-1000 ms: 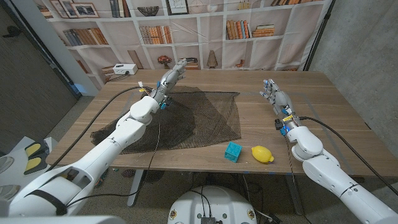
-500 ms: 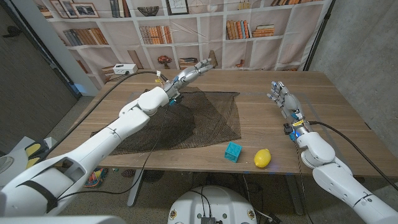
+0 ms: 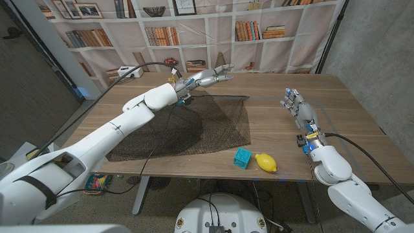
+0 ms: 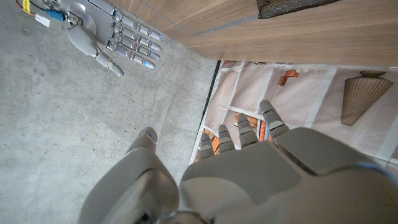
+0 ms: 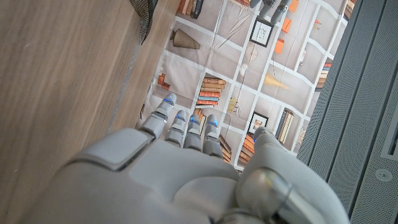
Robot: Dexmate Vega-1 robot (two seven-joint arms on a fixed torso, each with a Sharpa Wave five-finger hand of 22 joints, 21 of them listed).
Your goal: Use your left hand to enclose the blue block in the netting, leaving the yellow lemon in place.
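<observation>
Left hand [image 3: 208, 77] is swinging across the far edge of the worktop [image 3: 278, 123]. A sec ago it was over the netting's far left corner; now it's reaching toward the far right corner, fingers spread and straight, holding nothing. Left wrist view agrees: fingers [image 4: 245, 130] are pointing past the worktop edge at the bookshelf backdrop, w/ a bit of the netting [image 4: 292, 6] just in frame.

Netting [image 3: 187, 126] is lying flat on the worktop, same spread as before, not lifted yet.

Blue block [image 3: 242, 157] is sitting near the front edge, just off the netting's near right corner, not covered. It hasn't moved.

Yellow lemon [image 3: 265, 162] is lying just beside the block. Its pos'n and tilt are differing a bit across the last sec, though no hand is near it; the camera view is steady, so prob. rolling on its own.

Right hand [image 3: 297, 107] is waiting at the right side, fingers apart, empty, drifting slightly.

Meaning: prob. lining up to grab the far edge and fold the netting forward over the block. Enclosing not yet started. Watch the fold doesn't drag the lemon.
</observation>
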